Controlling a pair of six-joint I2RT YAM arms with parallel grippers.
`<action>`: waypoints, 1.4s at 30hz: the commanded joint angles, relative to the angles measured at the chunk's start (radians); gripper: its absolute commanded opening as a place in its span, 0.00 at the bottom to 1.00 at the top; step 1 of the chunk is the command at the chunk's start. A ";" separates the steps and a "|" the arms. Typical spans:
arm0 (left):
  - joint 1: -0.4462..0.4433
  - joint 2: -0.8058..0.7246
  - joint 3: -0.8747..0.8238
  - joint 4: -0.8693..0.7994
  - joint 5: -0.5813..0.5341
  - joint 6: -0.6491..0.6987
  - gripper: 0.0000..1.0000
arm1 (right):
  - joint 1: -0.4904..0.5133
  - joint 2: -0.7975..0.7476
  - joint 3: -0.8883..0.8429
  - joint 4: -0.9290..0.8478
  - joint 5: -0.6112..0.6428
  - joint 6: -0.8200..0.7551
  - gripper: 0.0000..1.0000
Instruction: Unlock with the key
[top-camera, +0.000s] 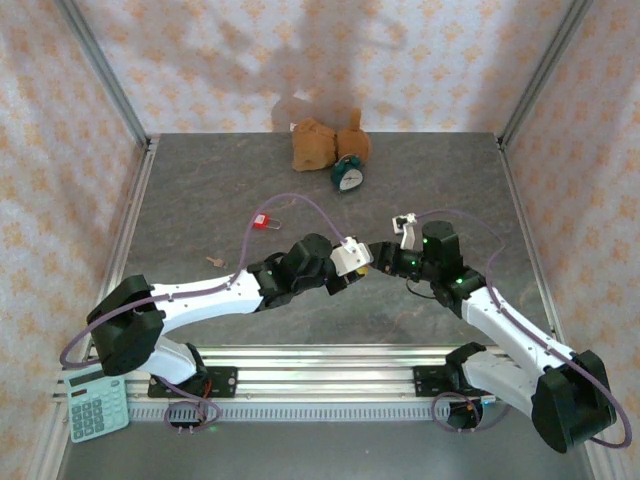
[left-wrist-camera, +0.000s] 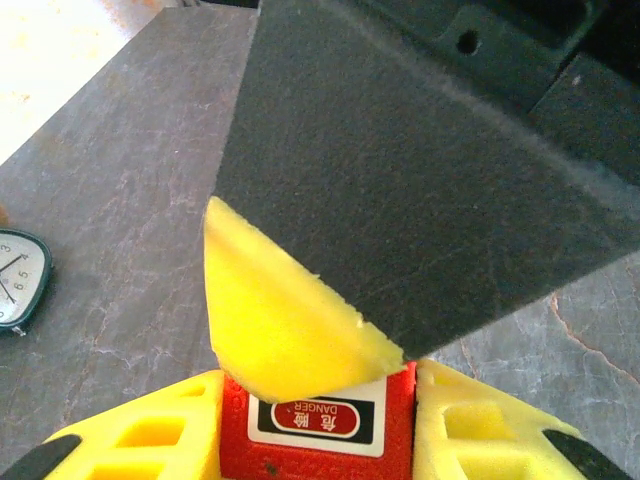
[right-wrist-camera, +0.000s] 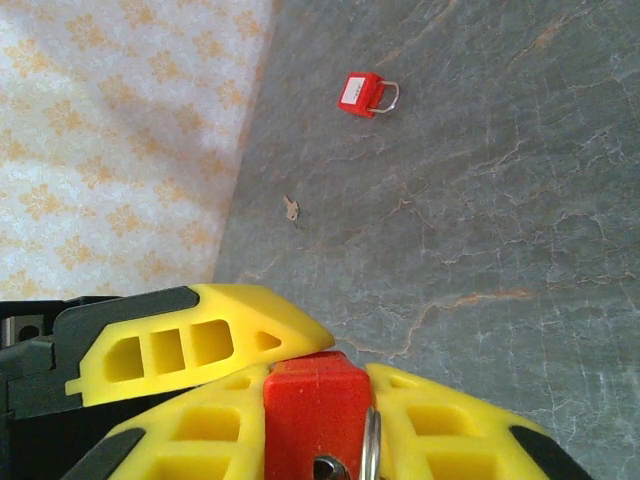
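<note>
Lying flat on the worktop (top-camera: 200, 190), the key (right-wrist-camera: 291, 209) sits well left of both jaws (left and right alike clamped on one padlock (right-wrist-camera: 312, 395)), nearer the left arm (top-camera: 200, 293).

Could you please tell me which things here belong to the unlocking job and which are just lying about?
Job: key, held padlock, loose padlock.
Lying about: clock, stuffed toy, calculator.
</note>
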 joint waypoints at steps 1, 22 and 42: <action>0.007 0.008 0.023 0.037 -0.032 -0.002 0.29 | 0.018 0.000 0.019 0.005 -0.012 -0.004 0.21; 0.007 -0.009 -0.015 -0.003 -0.078 -0.002 0.26 | 0.017 -0.125 0.074 -0.274 0.257 -0.055 0.64; 0.026 0.164 -0.037 0.087 0.068 -0.098 0.29 | -0.094 -0.165 0.096 -0.444 0.467 -0.020 0.67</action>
